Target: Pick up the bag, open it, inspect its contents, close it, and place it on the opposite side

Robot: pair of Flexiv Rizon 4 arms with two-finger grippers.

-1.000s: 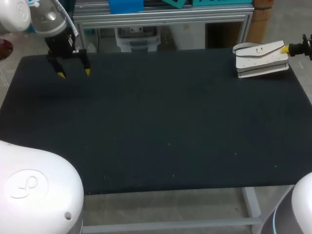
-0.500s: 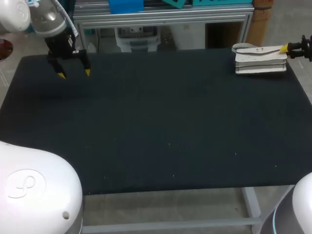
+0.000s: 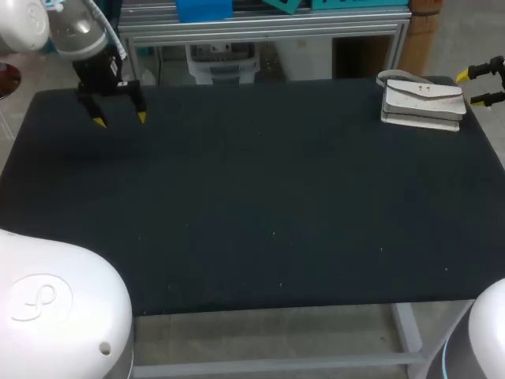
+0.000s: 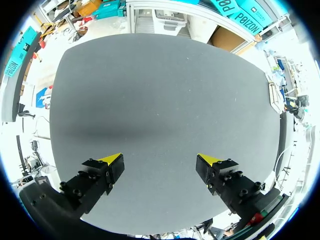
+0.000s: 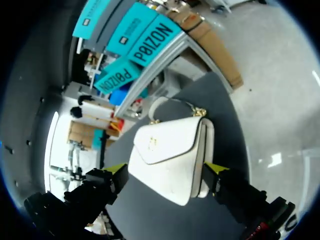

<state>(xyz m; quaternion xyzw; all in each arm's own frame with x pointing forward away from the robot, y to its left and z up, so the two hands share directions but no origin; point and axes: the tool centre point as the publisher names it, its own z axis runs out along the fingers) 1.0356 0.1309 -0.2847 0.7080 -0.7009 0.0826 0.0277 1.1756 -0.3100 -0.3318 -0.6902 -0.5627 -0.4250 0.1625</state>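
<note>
White bag (image 3: 422, 100) lies flat, flap shut, on table's (image 3: 237, 197) far right corner.

The bag (image 3: 422, 101) is plain off-white, with a small gold fitting (image 5: 200, 112) at one corner. The worktop (image 3: 252, 205) is dark charcoal, flecked with tiny pale specks. The left end effector (image 3: 120, 119) and the right end effector (image 3: 472, 87) are black, each with two bright yellow tips.

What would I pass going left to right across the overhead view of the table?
left end effector → bag → right end effector
</note>
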